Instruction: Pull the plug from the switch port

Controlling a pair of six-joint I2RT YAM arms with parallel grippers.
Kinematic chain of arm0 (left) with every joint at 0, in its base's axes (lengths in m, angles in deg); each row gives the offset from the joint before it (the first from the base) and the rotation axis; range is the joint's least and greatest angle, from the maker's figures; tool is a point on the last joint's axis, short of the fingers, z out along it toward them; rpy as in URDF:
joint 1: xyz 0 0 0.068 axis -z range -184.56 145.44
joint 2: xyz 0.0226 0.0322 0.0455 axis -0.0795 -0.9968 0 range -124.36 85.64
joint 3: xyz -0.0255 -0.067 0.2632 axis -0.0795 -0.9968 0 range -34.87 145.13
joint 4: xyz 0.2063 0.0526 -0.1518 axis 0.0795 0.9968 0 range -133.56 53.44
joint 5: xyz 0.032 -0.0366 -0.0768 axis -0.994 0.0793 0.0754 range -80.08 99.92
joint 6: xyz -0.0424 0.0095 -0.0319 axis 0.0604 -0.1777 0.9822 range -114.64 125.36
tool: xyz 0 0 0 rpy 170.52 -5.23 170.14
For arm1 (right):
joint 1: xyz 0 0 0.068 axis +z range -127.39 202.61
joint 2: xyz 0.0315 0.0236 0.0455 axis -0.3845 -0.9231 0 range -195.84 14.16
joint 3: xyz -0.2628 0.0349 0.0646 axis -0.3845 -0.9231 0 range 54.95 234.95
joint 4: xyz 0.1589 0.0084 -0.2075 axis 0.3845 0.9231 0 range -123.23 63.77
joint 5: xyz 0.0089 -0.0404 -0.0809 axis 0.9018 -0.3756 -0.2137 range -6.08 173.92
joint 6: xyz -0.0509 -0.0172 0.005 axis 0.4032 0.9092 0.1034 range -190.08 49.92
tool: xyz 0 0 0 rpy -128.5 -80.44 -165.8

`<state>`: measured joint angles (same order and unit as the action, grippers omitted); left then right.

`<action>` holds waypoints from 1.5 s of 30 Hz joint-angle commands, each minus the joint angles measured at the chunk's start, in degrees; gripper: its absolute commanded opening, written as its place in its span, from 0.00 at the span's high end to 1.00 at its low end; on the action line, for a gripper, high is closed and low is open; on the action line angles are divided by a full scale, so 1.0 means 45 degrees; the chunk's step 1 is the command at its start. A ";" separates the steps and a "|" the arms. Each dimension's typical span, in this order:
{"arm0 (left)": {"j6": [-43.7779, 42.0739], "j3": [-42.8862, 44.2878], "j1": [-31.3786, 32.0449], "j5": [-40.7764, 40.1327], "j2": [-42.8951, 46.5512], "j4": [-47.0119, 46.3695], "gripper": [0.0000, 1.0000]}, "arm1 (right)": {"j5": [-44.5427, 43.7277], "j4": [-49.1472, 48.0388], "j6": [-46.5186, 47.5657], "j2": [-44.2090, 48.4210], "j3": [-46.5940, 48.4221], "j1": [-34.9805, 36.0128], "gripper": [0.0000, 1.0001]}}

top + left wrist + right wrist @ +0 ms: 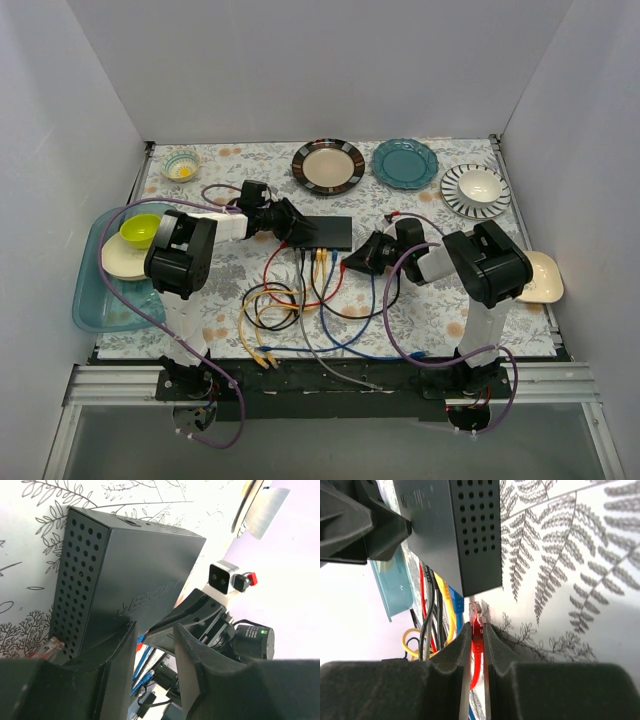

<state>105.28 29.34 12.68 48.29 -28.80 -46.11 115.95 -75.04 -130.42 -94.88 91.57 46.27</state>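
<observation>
The black switch lies mid-table with yellow, blue, black and grey cables plugged into its near edge. My right gripper is at its near right corner. In the right wrist view the right gripper is shut on a red plug, whose clear tip sits just clear of the switch's corner. My left gripper is at the switch's left end. In the left wrist view the left gripper is open, one finger lying against the switch. The red plug shows there too.
Loose yellow, blue, black and grey cable loops lie in front of the switch. A brown-rimmed plate, a teal plate and a striped plate stand at the back. A teal tray holds a green bowl at left.
</observation>
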 commanded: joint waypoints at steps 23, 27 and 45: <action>-0.0134 -0.0439 -0.0549 -0.0402 0.0234 0.0644 0.64 | -0.4601 0.7611 0.4913 0.4664 0.2817 -0.0025 0.42; -0.0076 -0.0420 -0.0549 -0.0343 0.0175 0.0254 0.64 | -0.3332 0.6596 0.4329 0.3237 0.3365 0.0737 0.46; -0.0114 -0.0772 -0.0568 -0.0343 0.0312 0.0214 0.64 | -0.1922 0.3939 0.0932 -0.0028 0.3230 0.1168 0.59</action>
<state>106.06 27.72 10.53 49.78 -28.80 -48.42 107.76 -51.98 -121.06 -93.11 105.58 51.58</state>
